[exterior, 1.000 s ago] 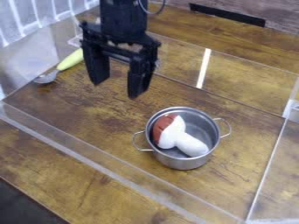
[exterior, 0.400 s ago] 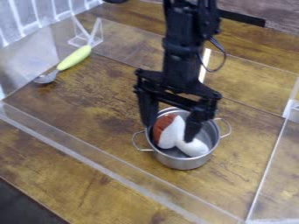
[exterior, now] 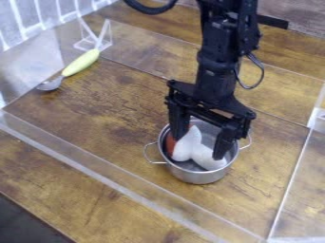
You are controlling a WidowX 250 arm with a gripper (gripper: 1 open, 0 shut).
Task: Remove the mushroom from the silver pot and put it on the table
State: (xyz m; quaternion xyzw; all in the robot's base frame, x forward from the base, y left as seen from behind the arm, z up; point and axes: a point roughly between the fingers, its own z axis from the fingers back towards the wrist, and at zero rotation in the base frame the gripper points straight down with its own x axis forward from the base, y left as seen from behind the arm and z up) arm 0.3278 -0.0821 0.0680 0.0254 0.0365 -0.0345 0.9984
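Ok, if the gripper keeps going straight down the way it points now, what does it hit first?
Most likely the mushroom lying in the silver pot. The gripper is open, its fingers straddling the white stem. Depth is hard to judge; one finger may touch the pot's rim first.

no legible text, label, brand, number or sign anywhere in this view

Well off to the upper left of the claw [exterior: 203, 128] I see the yellow-green handle of a spoon lying slanted on the wood. Just below and left of it sits the spoon's small grey metal bowl. Above the spoon, further back from the claw, a clear plastic stand [exterior: 91, 38] rises upright. Clear plastic edging strips [exterior: 114, 181] run diagonally below the claw.
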